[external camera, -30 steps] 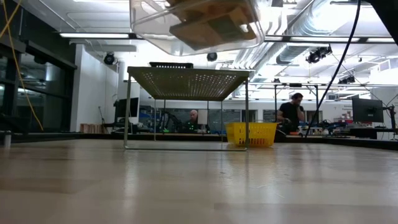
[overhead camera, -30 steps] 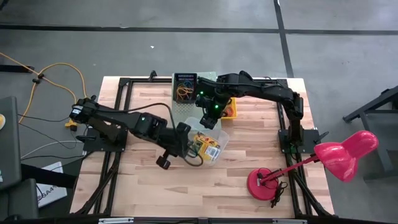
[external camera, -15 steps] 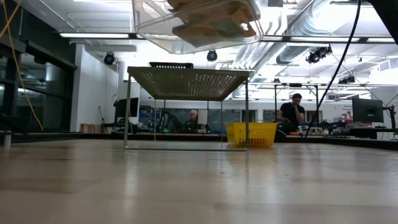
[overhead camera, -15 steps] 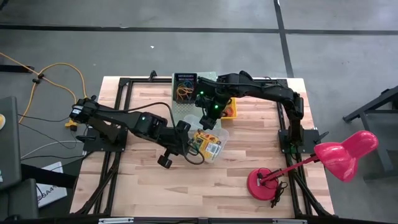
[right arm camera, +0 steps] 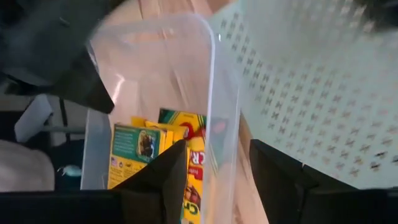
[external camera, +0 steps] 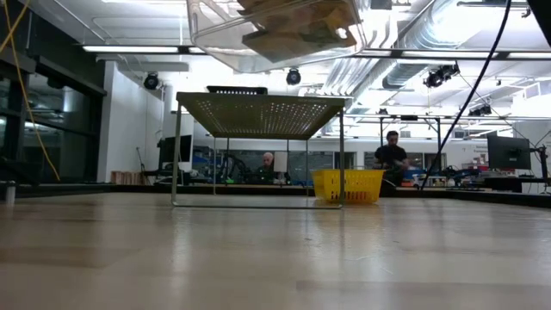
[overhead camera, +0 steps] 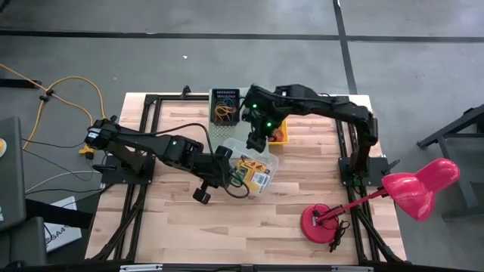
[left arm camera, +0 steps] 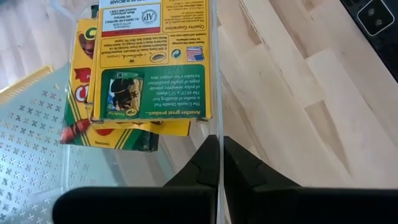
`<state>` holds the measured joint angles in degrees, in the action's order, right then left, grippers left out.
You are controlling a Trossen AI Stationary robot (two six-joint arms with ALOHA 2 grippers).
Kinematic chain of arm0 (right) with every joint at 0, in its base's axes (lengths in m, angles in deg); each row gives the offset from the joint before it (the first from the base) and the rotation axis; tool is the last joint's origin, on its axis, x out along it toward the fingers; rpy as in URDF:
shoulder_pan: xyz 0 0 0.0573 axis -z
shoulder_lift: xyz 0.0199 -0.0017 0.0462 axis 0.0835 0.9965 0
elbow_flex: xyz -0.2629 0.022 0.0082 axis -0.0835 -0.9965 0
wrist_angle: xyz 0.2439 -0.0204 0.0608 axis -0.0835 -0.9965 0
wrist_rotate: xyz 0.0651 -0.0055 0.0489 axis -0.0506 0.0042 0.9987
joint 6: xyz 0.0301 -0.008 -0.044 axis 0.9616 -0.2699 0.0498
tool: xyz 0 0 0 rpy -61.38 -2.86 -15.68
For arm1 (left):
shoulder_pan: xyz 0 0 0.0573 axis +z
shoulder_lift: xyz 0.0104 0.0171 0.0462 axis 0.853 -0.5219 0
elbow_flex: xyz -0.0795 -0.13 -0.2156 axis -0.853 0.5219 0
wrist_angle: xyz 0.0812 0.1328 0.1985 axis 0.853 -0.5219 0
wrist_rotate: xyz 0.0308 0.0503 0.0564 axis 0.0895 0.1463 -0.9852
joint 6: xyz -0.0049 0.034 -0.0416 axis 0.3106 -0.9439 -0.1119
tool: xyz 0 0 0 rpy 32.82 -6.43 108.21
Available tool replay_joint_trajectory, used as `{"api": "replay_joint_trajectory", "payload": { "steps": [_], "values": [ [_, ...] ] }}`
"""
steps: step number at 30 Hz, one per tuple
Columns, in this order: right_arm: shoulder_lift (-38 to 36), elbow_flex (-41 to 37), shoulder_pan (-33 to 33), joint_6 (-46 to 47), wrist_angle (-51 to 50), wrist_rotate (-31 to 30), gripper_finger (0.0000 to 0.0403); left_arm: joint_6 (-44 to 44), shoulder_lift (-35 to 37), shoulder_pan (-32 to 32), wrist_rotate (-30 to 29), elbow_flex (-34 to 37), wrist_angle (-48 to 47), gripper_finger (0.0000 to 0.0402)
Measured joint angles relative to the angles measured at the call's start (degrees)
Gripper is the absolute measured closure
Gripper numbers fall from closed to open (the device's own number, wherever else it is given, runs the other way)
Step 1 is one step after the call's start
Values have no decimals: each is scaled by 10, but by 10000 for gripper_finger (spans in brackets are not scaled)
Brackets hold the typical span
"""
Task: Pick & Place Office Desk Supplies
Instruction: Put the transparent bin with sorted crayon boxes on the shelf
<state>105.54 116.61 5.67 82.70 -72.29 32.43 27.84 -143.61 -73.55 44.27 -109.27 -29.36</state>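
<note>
High view, left to right: left gripper pinched onto wall of clear bin, held off tabletop; crayon boxes inside. Right gripper partly open just above, empty. Best kept level, steady.
</note>
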Motion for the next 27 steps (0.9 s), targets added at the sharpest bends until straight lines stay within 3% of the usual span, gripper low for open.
{"api": "replay_joint_trajectory", "payload": {
  "steps": [9,21,27],
  "values": [
    [-50,0,-3,-1,17,-62,241,7,0,0,1,0,6,401],
    [-118,0,-7,-5,42,-71,246,117,29,32,-28,0,-10,401],
    [-153,0,-7,-12,60,-82,253,144,42,54,-1,0,-18,401]
  ]
}}
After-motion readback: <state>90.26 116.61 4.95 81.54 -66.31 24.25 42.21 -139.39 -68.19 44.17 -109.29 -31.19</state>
